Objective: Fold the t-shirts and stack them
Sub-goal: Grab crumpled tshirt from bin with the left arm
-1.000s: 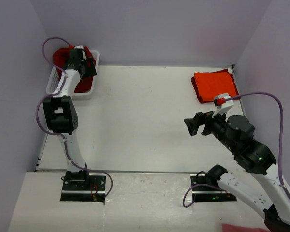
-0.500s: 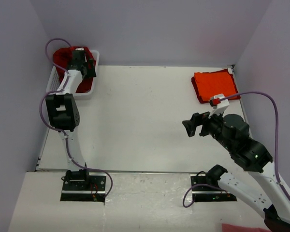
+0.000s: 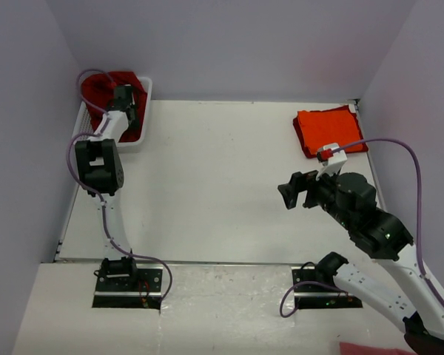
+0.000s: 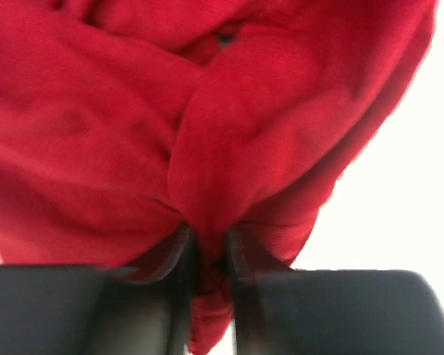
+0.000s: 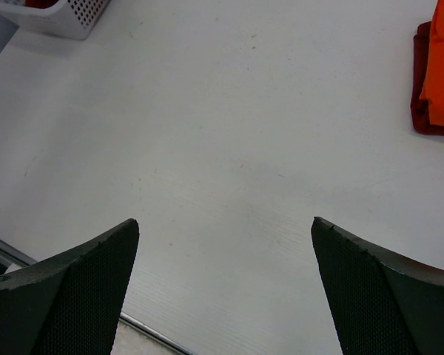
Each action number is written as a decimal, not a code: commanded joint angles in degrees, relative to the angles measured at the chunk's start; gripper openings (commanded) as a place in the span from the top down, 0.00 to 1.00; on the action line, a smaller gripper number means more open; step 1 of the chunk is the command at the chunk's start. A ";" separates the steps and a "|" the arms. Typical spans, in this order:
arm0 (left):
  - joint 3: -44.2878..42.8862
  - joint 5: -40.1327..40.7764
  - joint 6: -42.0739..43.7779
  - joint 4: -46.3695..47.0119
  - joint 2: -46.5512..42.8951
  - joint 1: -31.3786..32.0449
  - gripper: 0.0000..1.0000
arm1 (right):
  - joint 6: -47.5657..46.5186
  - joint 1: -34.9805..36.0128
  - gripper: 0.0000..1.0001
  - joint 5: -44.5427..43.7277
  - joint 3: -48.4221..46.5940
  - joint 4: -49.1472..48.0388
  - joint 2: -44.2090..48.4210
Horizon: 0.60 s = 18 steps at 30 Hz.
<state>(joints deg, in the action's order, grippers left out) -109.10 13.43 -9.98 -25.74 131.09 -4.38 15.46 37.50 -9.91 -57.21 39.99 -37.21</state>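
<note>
Where the worktop meets the far left corner, a white mesh basket stands with the crimson t-shirt bunched up inside it, some of the cloth heaped against the far rim. The left claw reaches down into that basket. Its wrist view shows it clenched on the crimson t-shirt: the two dark fingers stand close together with a fold of red cloth pinched between them. The rest of the garment bulges in rumpled folds beyond the tips and fills most of that view. Right of the middle, the right claw hangs above the white surface, released, its mesh-textured fingers spread wide and pointing toward the left side, with only worktop showing between them. Well apart from it, in the far right corner near the wall, the orange t-shirt lies folded into a flat, roughly square packet. A darker red layer peeks out along its near and left edges, lying under the orange cloth.
</note>
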 commanded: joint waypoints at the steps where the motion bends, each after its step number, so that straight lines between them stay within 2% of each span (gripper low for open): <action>1: -2.69 -6.03 0.75 2.97 0.05 -0.54 0.84 | 0.53 0.21 0.01 -1.34 1.22 0.27 -0.32; 2: -2.52 -7.27 0.75 3.49 -0.30 -0.54 1.00 | 0.62 0.21 0.01 -1.51 1.57 0.01 -0.23; 7: 4.58 -19.47 0.66 14.89 -10.22 -0.54 1.00 | 1.41 0.30 0.01 -0.55 3.68 -1.31 -1.46; 11: 5.83 -21.78 0.31 19.31 -19.61 -0.54 1.00 | 2.38 0.21 0.01 0.77 4.48 -2.81 -2.16; 18: 4.86 -28.62 4.00 30.73 -29.90 -0.54 1.00 | 2.55 0.21 0.01 1.91 4.91 -3.16 -2.34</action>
<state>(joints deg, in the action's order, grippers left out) -101.93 -8.49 -8.64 -6.90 107.68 -4.97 17.17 37.50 -9.21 -52.90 39.03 -39.75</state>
